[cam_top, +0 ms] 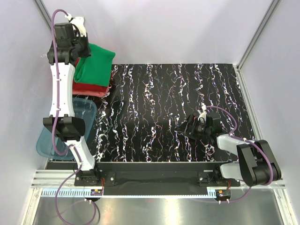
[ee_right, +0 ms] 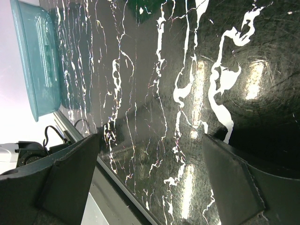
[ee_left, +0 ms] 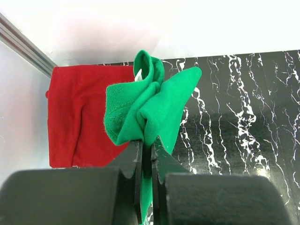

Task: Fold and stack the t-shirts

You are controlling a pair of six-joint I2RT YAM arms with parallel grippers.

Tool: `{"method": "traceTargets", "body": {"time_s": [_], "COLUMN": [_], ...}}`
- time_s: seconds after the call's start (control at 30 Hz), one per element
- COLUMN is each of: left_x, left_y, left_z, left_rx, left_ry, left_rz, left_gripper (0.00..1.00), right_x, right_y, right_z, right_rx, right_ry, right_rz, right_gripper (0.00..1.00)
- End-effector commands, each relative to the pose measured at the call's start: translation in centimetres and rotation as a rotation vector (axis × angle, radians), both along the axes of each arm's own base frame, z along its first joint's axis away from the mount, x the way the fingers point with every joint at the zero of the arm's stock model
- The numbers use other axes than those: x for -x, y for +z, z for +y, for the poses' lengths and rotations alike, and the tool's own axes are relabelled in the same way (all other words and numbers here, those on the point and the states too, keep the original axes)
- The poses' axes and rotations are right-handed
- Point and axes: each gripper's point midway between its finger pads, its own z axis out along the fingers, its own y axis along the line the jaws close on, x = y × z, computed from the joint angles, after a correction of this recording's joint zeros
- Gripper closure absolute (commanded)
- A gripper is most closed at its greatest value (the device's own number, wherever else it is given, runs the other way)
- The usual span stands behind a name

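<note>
Blue tub [cam_top: 86, 112]: translucent, at the left edge of the table, just on the near side of the shirt pile; the left arm crosses above it.
Left gripper [ee_left: 146, 145]: jaws pressed together on a fold of the green tee, raised over the far left corner.
Green tee [cam_top: 96, 63]: bunched, hanging from that gripper above the pile; I cannot tell if it touches.
Red shirts [cam_top: 91, 87]: folded, piled in the far left corner, with a salmon-pink one [cam_top: 96, 94] showing at the near edge.
Right gripper [ee_right: 150, 176]: fingers spread wide with nothing between them, low over the bare table on the right.
Table [cam_top: 164, 103]: black with white marble veins, glossy.
Room: white walls [cam_top: 164, 28], aluminium posts [cam_top: 257, 33].
</note>
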Motion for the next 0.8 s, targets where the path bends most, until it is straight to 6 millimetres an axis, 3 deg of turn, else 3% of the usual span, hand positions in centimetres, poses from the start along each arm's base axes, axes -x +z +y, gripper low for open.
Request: {"method": "traceTargets", "body": {"time_s": [0.0,0.3,0.77], "left_x": [-1.0,-2.6,-7.3], "left_y": [3.2,1.6,-1.3], "left_z": [0.2,2.4,5.5], "left_rx": [-0.009,-0.015,-0.042], "left_ry": [-0.021,0.01,0.079], "left_rz": [-0.113,-0.091,-0.085], "left_gripper": [1.0,1.0,1.0], "right_x": [-0.5,-0.5,-0.5], "right_y": [0.7,0.6,0.6], "right_z": [0.4,0.5,0.5], "right_rx": [-0.009,-0.009,-0.01], "right_ry": [0.02,0.02,0.022], "right_rz": [-0.047,-0.043,-0.042], "right_gripper": [0.03,0.02,0.02]}}
